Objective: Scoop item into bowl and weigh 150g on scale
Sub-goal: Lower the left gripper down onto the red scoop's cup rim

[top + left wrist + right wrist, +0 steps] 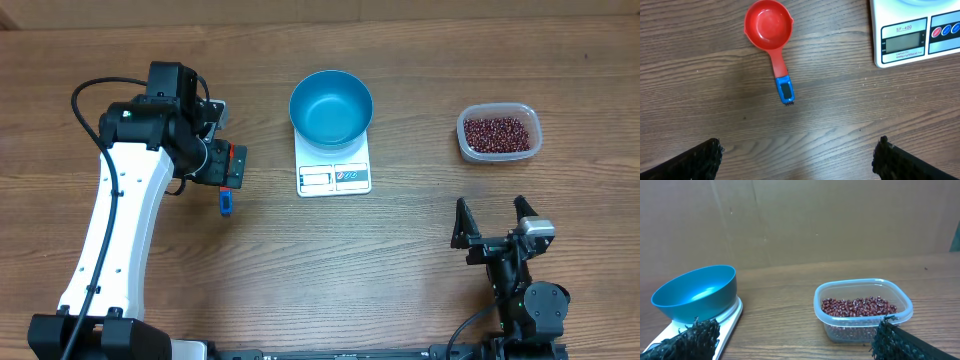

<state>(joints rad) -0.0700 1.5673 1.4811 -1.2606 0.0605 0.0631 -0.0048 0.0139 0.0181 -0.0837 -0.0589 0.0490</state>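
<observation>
Overhead and wrist views of the wooden table, read from the frame's lower edge upward. Lower right: the right gripper, jaws released and spread wide, grasping nothing; in its own wrist view only the two dark fingertips show, at the bottom corners. Left of centre: the left gripper, jaws likewise released and wide apart, hanging above a red measuring scoop with a blue handle end. From overhead the arm hides most of this scoop, leaving only the blue tip and a sliver of red visible. Centre: the white scale, with the blue bowl resting on its upper part and covering most of the platform. The left wrist view cuts the scale off at the upper right corner; the marking SF-400 is legible, the display figures are not. Upper right: the dark red beans lie in a clear plastic tub, well apart from the bowl. A plain brown wall closes the right wrist view.
</observation>
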